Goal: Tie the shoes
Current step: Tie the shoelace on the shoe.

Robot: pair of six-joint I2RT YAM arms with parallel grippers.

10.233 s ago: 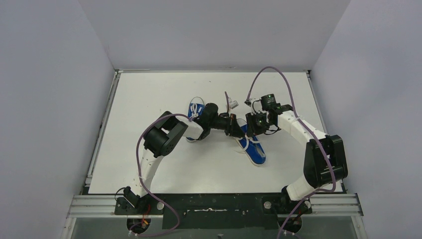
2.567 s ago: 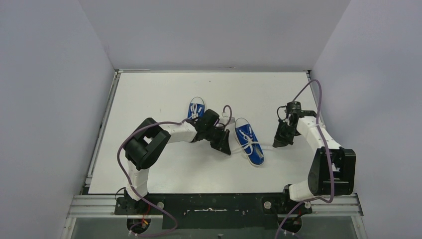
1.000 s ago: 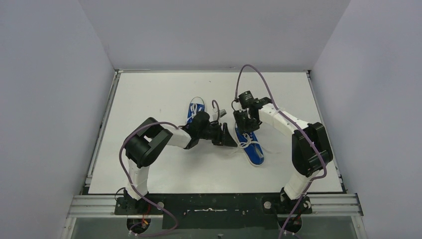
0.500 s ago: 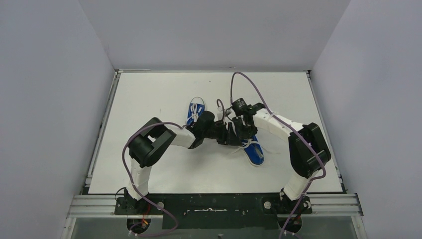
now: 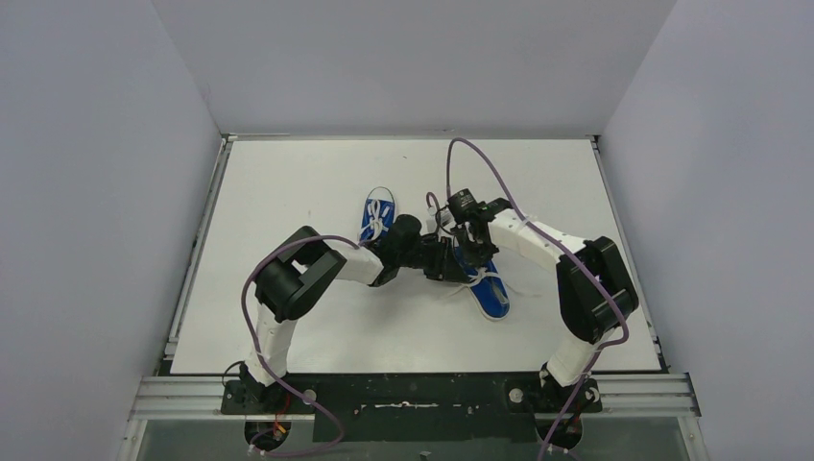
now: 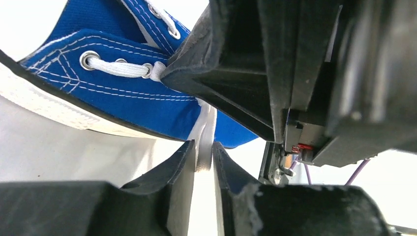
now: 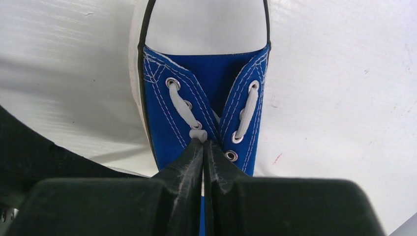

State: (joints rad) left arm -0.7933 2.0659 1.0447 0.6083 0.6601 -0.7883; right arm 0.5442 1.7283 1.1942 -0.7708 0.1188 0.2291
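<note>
Both arms meet over the near shoe [image 5: 492, 294], which lies just 4 o'clock of the table [image 5: 288, 182] centre, toe cap pointing to 5 o'clock and heel to 11. From the left wrist I see the left gripper [image 6: 202, 150] with its jaws drawn in narrow on a white lace [image 6: 206, 125] hanging off the shoe's side, the strand pinched between the two fingers. The right gripper [image 7: 203, 143] sits over the laced throat; its jaws are closed tight, tips nipping a bit of lace at a crossing between the eyelet rows. The two heads are touching or nearly so, I cannot tell which, so there is little room between them. The far shoe [image 5: 378, 213] sits at 10 o'clock of the grippers, just beside the left arm [image 5: 298, 274]. Open table runs wide toward 12, 3 and 6 o'clock; the 9 o'clock edge and its rail [image 5: 197, 250] are well apart from the left elbow, and grey walls [image 5: 96, 192] stand round three sides
</note>
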